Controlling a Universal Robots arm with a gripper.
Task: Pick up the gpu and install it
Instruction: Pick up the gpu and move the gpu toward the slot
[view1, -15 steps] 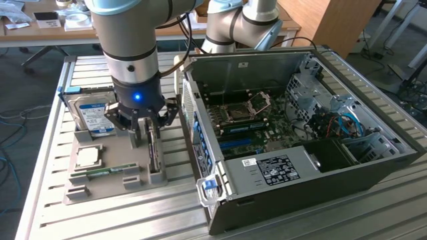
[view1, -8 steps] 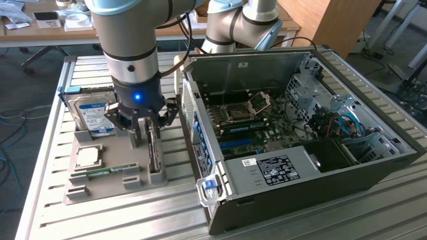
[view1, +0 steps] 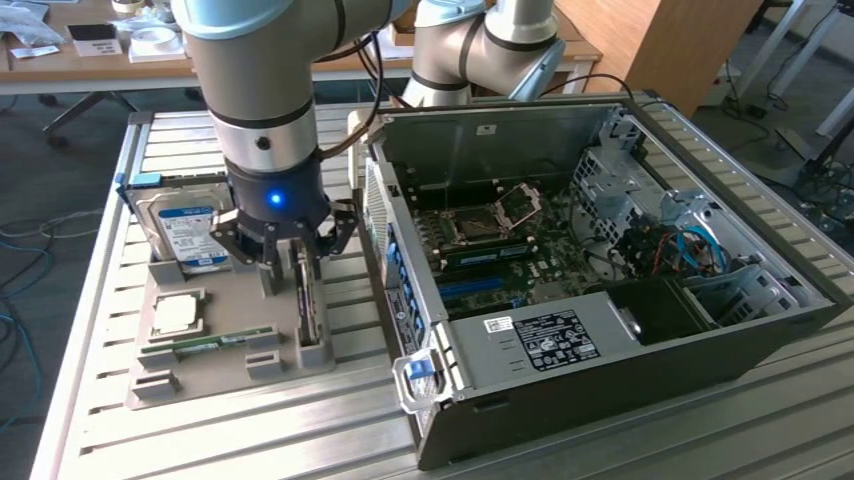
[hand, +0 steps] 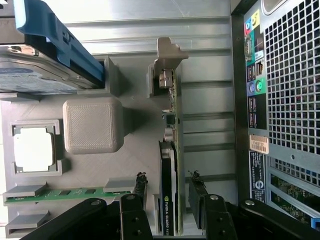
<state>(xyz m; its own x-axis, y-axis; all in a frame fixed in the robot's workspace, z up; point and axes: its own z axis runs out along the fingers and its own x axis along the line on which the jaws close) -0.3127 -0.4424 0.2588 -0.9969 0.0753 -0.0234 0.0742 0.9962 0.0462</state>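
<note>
gpu (hand: 175, 145): stood on its long edge in a slot of the grey tray. Not lifted, not in the case.
gpu detail: green board edge faced up and the black cooler block (hand: 166, 200) sat on one face. The silvery bracket (hand: 167, 55) was at the end far from the fingers, seated in a tray notch.
gripper (hand: 168, 176): directly over the card, pointing down, low over the tray.
jaws: partly open, straddling the card. A gap showed on both sides, narrower on the bare-board side. Nothing gripped.
fingers (hand: 140, 187): black, one on each face, flanking the cooler end of the card.
tray (view1: 214, 380): grey printed parts holder on the slatted metal table (view1: 267, 440), just beside the case on the exterior view's left.
square block (hand: 92, 125): grey tray post, near the card, between it and the CPU pocket.
hard drive (view1: 187, 232): silver with a blue-white label, propped on edge at the tray's far end, with a blue rail on it.
cpu (view1: 176, 312): flat in a square pocket, between the hard drive and the RAM stick.
ram stick (view1: 214, 345): green, lying in its own slot near the tray's near end.
case (view1: 627, 400): lay on its side with the open side up. Its rear port panel and mesh faced the tray.
motherboard (view1: 494, 250): exposed inside, with the socket and blue slots visible.
psu (view1: 561, 335): labelled box at the case's near corner.
</note>
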